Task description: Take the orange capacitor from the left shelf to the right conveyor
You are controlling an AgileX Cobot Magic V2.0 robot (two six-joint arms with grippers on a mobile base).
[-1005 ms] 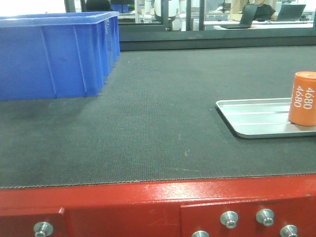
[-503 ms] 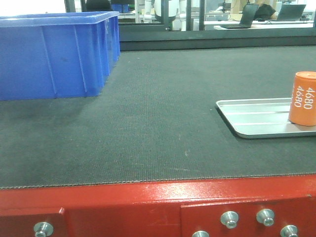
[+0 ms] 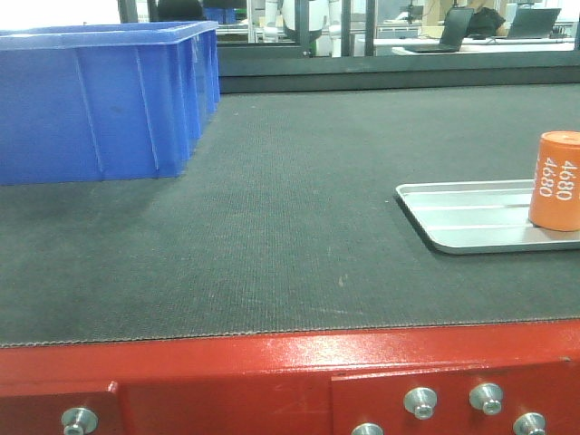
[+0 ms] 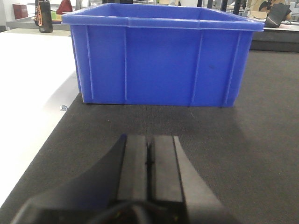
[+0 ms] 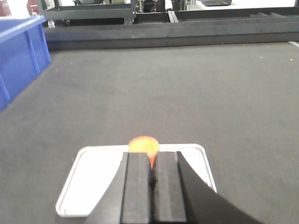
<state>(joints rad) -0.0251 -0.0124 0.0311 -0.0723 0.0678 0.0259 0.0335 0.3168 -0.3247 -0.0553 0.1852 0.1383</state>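
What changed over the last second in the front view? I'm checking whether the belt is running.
Nothing visibly changed: the orange capacitor stands upright in the metal tray on the belt, and the blue bin sits where it was.

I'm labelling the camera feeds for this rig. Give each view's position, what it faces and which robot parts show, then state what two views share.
Exterior front: low at the red edge, looking across the belt; no robot parts.
Left wrist: behind the shut left gripper, facing the blue bin.
Right wrist: above the shut right gripper, looking down on the silver tray and orange capacitor.
Shared: front and right wrist both show tray and capacitor; all show the bin.
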